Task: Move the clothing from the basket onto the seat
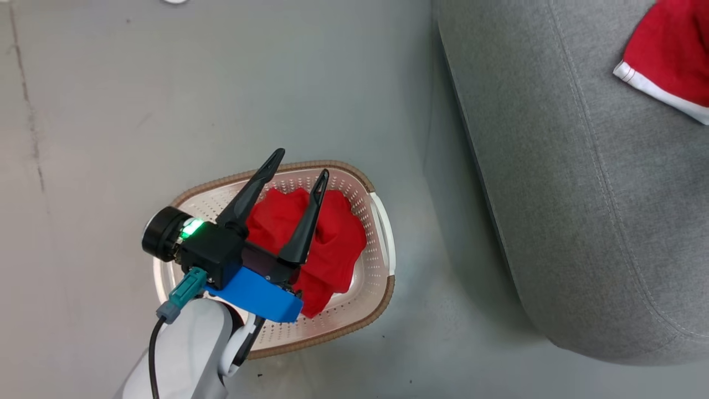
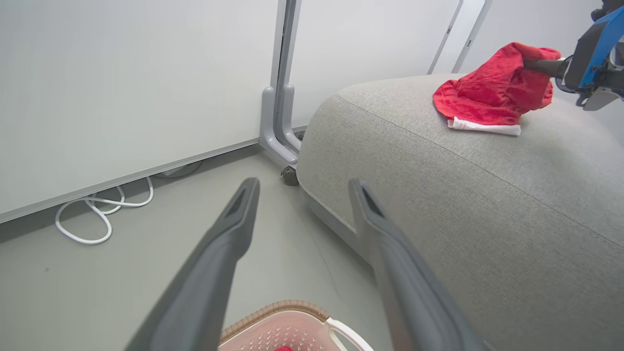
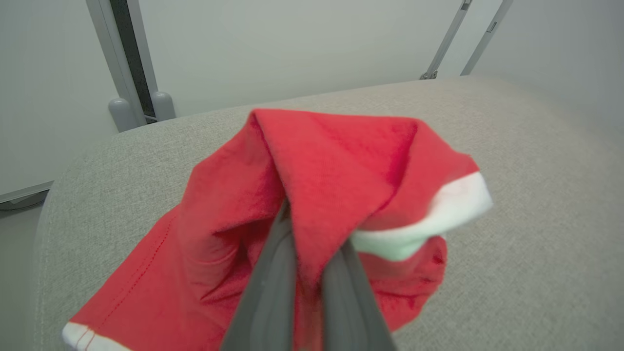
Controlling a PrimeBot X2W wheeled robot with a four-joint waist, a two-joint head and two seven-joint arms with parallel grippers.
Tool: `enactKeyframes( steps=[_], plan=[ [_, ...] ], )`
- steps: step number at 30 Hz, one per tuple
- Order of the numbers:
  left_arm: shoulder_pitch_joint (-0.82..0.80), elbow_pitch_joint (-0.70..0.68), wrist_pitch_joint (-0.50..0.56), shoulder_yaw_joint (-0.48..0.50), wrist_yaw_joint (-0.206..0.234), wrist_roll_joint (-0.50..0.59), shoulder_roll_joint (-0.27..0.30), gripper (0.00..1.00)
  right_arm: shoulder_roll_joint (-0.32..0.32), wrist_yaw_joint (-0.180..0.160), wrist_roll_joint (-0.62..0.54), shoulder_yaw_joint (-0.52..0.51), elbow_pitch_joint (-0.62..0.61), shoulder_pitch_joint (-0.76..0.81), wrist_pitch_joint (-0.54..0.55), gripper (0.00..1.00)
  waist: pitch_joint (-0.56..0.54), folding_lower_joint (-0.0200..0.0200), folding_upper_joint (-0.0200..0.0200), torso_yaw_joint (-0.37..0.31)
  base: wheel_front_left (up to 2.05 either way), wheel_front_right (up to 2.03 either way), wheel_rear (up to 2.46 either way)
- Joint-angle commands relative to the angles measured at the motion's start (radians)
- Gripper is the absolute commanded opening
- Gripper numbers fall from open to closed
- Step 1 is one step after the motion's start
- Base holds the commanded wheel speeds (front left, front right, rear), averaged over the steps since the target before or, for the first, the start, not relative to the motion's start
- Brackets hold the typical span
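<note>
My left pincer (image 1: pixel 302 161) hangs over the basket (image 1: pixel 333 165) with its two dark fingers spread as wide as they go and nothing between them. Beneath them a crumpled red garment (image 1: pixel 335 244) lies inside the basket, partly hidden by the pincer's body. The basket is cream-white with perforated walls and a brown braided rim. It stands on the grey floor (image 1: pixel 111 138), left of the seat (image 1: pixel 581 194) and apart from it. In the left wrist view the same open fingers (image 2: pixel 243 219) frame the floor, with the basket's far rim (image 2: pixel 287 307) just below them and the seat's rounded front edge (image 2: pixel 438 204) to the right. My right pincer (image 3: pixel 312 229) is pressed shut on a fold of a white-hemmed garment (image 3: pixel 336 161). That cloth is bunched up where I pinch it, while its loose parts lie on top of the light grey cushion (image 3: pixel 536 195). In the left wrist view this garment (image 2: pixel 487 92) sits on the far right of the seat, its white hem touching the fabric, with my right pincer (image 2: pixel 529 64) reaching into it from the right. A white cable (image 2: pixel 97 219) lies coiled on the floor by the far wall panel (image 2: pixel 122 73).
</note>
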Motion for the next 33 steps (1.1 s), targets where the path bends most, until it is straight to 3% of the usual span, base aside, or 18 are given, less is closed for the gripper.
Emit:
enactKeyframes(
  steps=[1, 14, 25, 33],
  plan=[
    [0.000, 0.007, -0.003, 0.005, -0.002, -0.005, -0.007, 1.00, -0.004, 0.000, -0.017, -0.007, 0.010, 0.022, -0.009, 1.00, -0.031, -0.0001, 0.0000, 0.007, 0.00, 0.00, 0.00],
    [0.100, 0.056, -0.003, 0.031, -0.002, -0.044, -0.072, 1.00, 0.027, 0.000, -0.057, -0.001, 0.018, 0.135, -0.016, 1.00, -0.244, -0.0001, 0.0000, 0.013, 0.00, 0.00, 0.00],
    [0.211, 0.102, -0.003, 0.092, -0.002, -0.058, -0.120, 1.00, 0.153, 0.000, -0.030, 0.095, -0.173, 0.406, -0.016, 1.00, -0.446, -0.0001, 0.0000, 0.057, 0.00, 0.00, 0.00],
    [0.306, 0.115, -0.003, 0.175, -0.002, -0.044, -0.139, 1.00, 0.226, 0.000, 0.029, 0.242, -0.352, 0.599, -0.016, 1.00, -0.544, -0.0001, 0.0000, 0.107, 0.00, 0.00, 0.00]
  ],
)
